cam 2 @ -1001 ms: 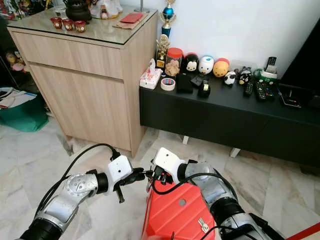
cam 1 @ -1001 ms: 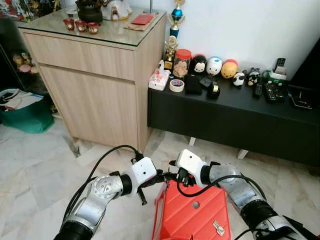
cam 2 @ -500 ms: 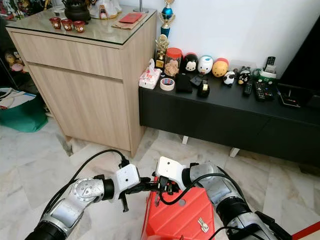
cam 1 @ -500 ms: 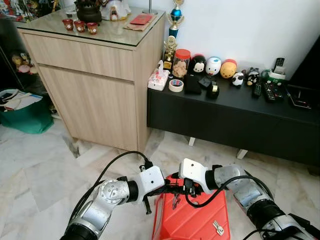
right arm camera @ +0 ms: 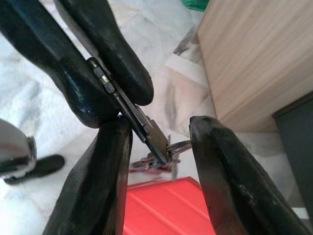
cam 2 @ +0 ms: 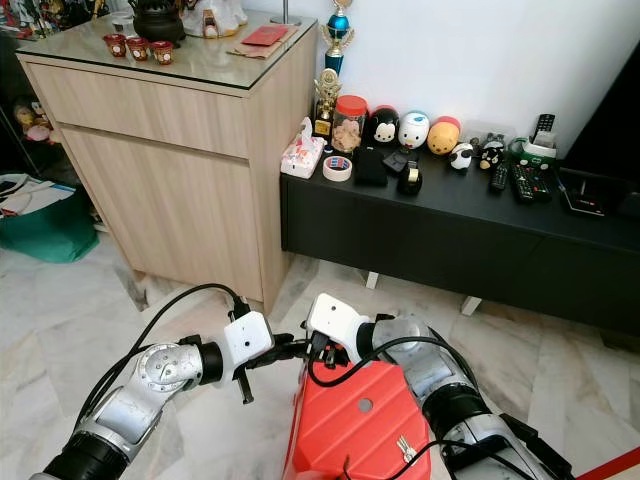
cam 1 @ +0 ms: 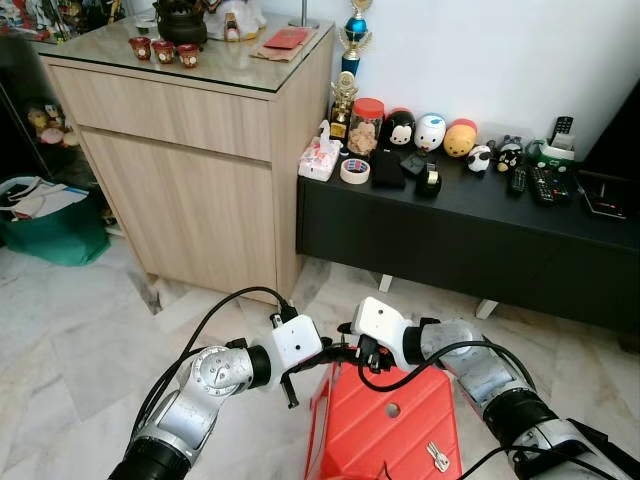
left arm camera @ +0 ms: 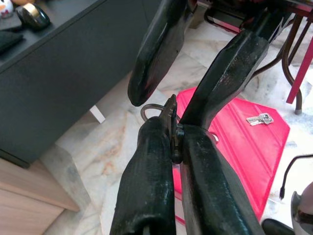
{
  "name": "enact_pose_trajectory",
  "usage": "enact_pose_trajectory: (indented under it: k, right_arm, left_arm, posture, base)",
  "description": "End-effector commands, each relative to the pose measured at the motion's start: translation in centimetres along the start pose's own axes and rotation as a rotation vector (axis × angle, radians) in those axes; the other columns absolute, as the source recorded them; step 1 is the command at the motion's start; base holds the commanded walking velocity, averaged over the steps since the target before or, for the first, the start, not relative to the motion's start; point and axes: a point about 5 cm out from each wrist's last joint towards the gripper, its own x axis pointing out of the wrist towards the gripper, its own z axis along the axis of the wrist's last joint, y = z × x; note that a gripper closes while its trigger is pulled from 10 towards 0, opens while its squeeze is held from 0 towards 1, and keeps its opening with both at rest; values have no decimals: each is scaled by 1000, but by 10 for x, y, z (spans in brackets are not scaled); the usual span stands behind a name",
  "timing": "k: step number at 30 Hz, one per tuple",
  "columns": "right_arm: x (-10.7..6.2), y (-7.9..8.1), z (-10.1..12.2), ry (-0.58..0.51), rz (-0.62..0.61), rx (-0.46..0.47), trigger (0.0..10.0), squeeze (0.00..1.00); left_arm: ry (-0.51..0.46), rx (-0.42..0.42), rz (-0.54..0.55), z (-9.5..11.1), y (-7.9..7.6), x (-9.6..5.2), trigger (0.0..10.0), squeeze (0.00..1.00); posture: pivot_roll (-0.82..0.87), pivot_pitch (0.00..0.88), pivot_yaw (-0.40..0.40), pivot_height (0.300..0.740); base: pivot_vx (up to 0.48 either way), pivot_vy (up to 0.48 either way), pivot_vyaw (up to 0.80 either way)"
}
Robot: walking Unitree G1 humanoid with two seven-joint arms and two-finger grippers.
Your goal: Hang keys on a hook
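Observation:
A bunch of keys [left arm camera: 170, 113] on a metal ring [right arm camera: 172, 147] hangs between my two grippers, low over the back edge of a red box [cam 1: 390, 420]. My left gripper [cam 1: 322, 357] is shut on a dark fob of the bunch, its fingers [right arm camera: 122, 73] pinching the flat metal. My right gripper [cam 1: 346, 352] faces it from the other side, open, with its fingers [left arm camera: 156, 58] standing on either side of the ring. A separate pair of keys lies on top of the red box, near my right forearm.
A light wooden cabinet [cam 1: 190, 150] with a glass top stands at the back left. A low black console [cam 1: 470, 235] with toys, tape and remotes runs along the white wall. A green bag [cam 1: 50, 230] sits at far left. Marble floor [cam 1: 90, 330] lies around the box.
Both grippers, still meeting at the keys, sit about as high as half a second ago. The view has shifted a little.

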Motion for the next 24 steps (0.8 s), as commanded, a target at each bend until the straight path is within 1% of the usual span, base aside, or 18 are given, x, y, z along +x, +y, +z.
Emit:
enact_pose_trajectory:
  k: [1, 2, 3, 5, 6, 7, 9, 13, 16, 19, 20, 21, 24]
  right_arm:
    - [-16, -22, 19, -93, -81, 13, 10000, 0]
    - [-16, -16, 18, -93, -25, -6, 10000, 0]
    - [-16, -16, 18, -93, -25, -6, 10000, 0]
    - [-15, -7, 9, -32, 63, -34, 10000, 0]
    - [-15, -7, 9, -32, 63, -34, 10000, 0]
    - [-16, -1, 4, 3, 115, -58, 10000, 0]
    - [-16, 1, 1, 20, 137, -70, 10000, 0]
    - [-16, 1, -1, 41, 145, -78, 10000, 0]
    - [-17, 1, -1, 52, 151, -90, 10000, 0]
    - [-17, 0, -1, 63, 152, -96, 10000, 0]
    - [-19, -4, -1, 62, 108, -94, 10000, 0]
    - [-19, -4, -1, 62, 108, -94, 10000, 0]
    - [-24, -15, 0, 54, 24, -75, 10000, 0]
  left_arm:
    - [23, 9, -109, -5, -19, 6, 0, 0]
    - [30, 15, -113, -6, -20, 6, 0, 0]
    - [30, 15, -113, -6, -20, 6, 0, 0]
    - [51, 41, -114, -8, -20, 5, 0, 0]
    - [51, 41, -114, -8, -20, 5, 0, 0]
    - [57, 52, -114, -9, -20, 5, 0, 0]
    - [61, 61, -117, -9, -20, 5, 0, 0]
    - [64, 61, -124, -10, -20, 4, 0, 0]
    - [86, 90, -134, -12, -20, 3, 0, 0]
    - [90, 92, -135, -13, -20, 3, 0, 0]
    - [100, 96, -124, -15, -19, 2, 0, 0]
    - [100, 96, -124, -15, -19, 2, 0, 0]
    - [110, 89, -104, -17, -16, -1, 0, 0]
  posture:
    - [115, 0, -92, 740]
    - [114, 0, -91, 740]
    - [114, 0, -91, 740]
    - [115, 0, -91, 740]
    - [115, 0, -91, 740]
    - [115, 0, -90, 740]
    - [115, 0, -90, 740]
    - [119, 0, -92, 740]
    - [119, 0, -91, 740]
    - [120, 0, -91, 740]
    - [122, 0, -92, 740]
    - [122, 0, -92, 740]
    - [121, 0, -91, 740]
  base:
    - [0, 0, 0]
    - [0, 0, 0]
    - [0, 0, 0]
    - [0, 0, 0]
    - [0, 0, 0]
    - [0, 0, 0]
    - [0, 0, 0]
    - [0, 0, 0]
    - [0, 0, 0]
    - [0, 0, 0]
    - [0, 0, 0]
    - [0, 0, 0]
    - [0, 0, 0]
